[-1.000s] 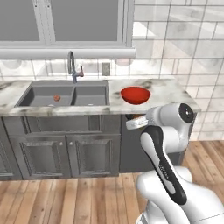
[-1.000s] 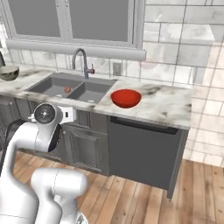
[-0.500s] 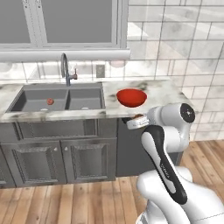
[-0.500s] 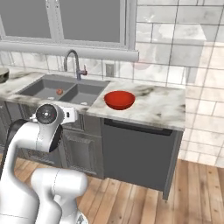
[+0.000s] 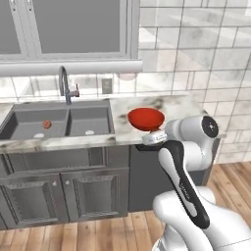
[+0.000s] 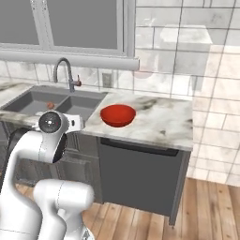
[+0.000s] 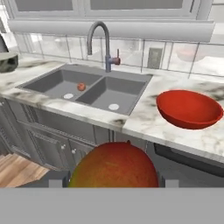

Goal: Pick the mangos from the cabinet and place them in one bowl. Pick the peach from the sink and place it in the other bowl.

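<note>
While the hand view looks out from the tool (image 7: pixel 114 183), a red and yellow-green mango (image 7: pixel 114 167) bulks right in front of it, pinched between the finger tips, whose dark ends just show at either side of the fruit. That fruit does not appear clearly in either base view. Ahead of the tool and to its right in the hand view, the glossy red bowl (image 7: pixel 189 108) sits on the marbled bench (image 7: pixel 144 117); both base views show it too (image 5: pixel 146 119) (image 6: pixel 118 115), standing beside the sink (image 5: pixel 59 121). Ahead and to the left of the tool, the dark grey double sink (image 7: pixel 89 89) holds the small reddish peach (image 7: pixel 81 86) in its left basin, near a pale drain; the left base view shows the same peach (image 5: pixel 46 124) as a tiny red dot. Far off to the tool's left, at the picture's edge, the hand view catches part of a dull grey-green bowl (image 7: pixel 8 62) on the bench.
</note>
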